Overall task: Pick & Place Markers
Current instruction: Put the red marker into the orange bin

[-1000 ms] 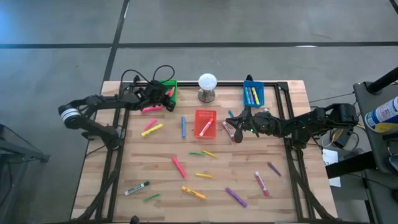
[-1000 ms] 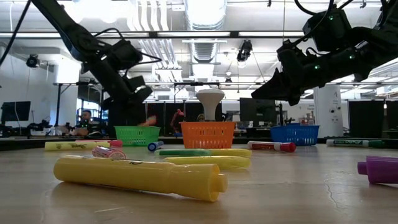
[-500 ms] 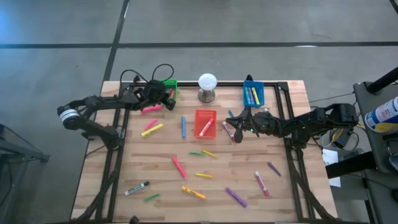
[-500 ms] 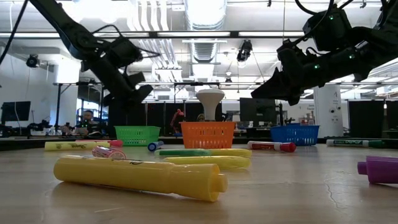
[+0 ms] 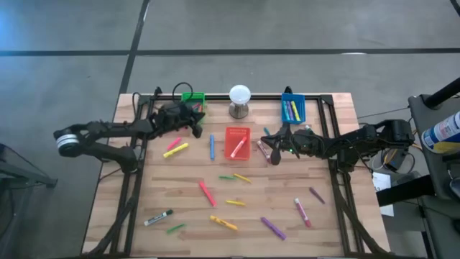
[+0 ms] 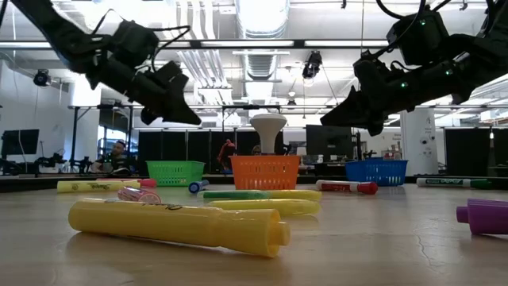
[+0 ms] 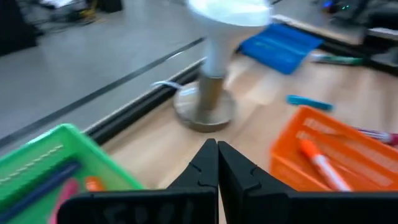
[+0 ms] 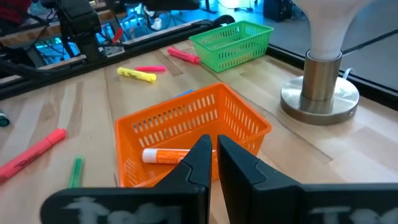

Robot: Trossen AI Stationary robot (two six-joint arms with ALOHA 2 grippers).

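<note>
Several markers lie flat on the wooden table (image 5: 338, 173), among them a blue one (image 5: 212, 146), a pink one (image 5: 172, 142), a yellow one (image 5: 177, 150) and a white-and-black one (image 5: 158, 216). My left gripper (image 5: 199, 130) hangs shut with nothing in it above the table, just near-side of the green bin (image 5: 192, 98); in the left wrist view its fingertips (image 7: 217, 148) meet. My right gripper (image 5: 267, 142) hovers shut and holding nothing at the right side of the red-orange bin (image 5: 237, 142), which holds an orange marker (image 8: 163, 155).
A white ball on a grey stand (image 5: 239, 99) stands at the far edge between the green bin and the blue bin (image 5: 292, 108), which holds yellow and purple markers. A pink marker (image 5: 264, 151) lies under my right gripper. Black rails (image 5: 332, 115) frame the table's sides.
My left gripper has drawn back from over the green bin toward the table's near edge, risen a little and tipped from pointing steeply down to nearly level, its fingers shutting. An orange marker seen just above the green bin a second ago no longer shows there.
</note>
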